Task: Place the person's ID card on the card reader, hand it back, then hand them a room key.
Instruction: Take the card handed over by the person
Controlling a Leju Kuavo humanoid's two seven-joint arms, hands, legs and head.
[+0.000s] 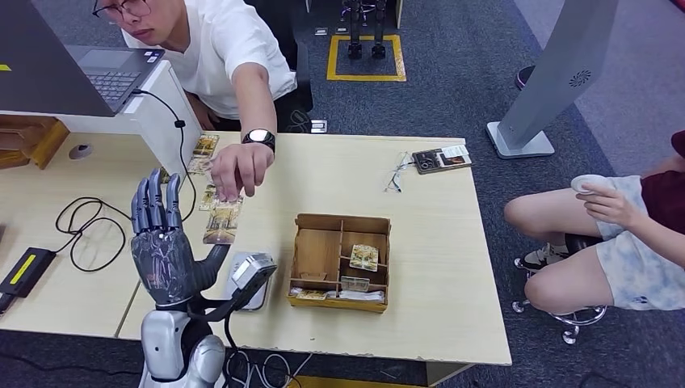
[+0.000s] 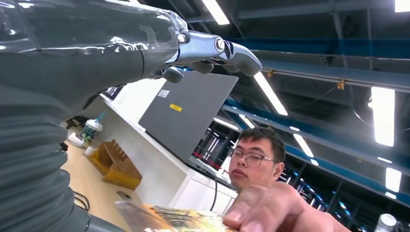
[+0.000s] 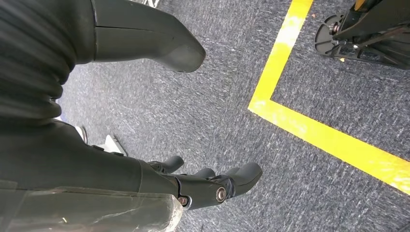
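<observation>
The robot's left hand [image 1: 165, 238] is raised above the near left part of the bench [image 1: 436, 242], palm turned forward and fingers straight and close together, holding nothing. Just beyond its fingertips, a person's hand [image 1: 236, 168] reaches across the bench and pinches the far end of the ID card [image 1: 222, 220], a picture-printed card that hangs between that hand and the robot's thumb. The card is close to the robot's hand, but whether it touches it cannot be told. In the left wrist view the card [image 2: 169, 218] appears blurred under the person's fingertips [image 2: 241, 212].

The card reader [image 1: 250, 279], a small grey device, sits on the bench just beside the robot's hand, toward the middle. Next to it stands a wooden box [image 1: 339, 263] with compartments, several holding cards. More cards [image 1: 203, 149] lie on the bench left of the person's wrist.

The right hand [image 3: 212, 186] hangs over the carpeted floor [image 3: 217, 106] beside a yellow line [image 3: 309, 125], fingers loosely curled, with nothing in them.
</observation>
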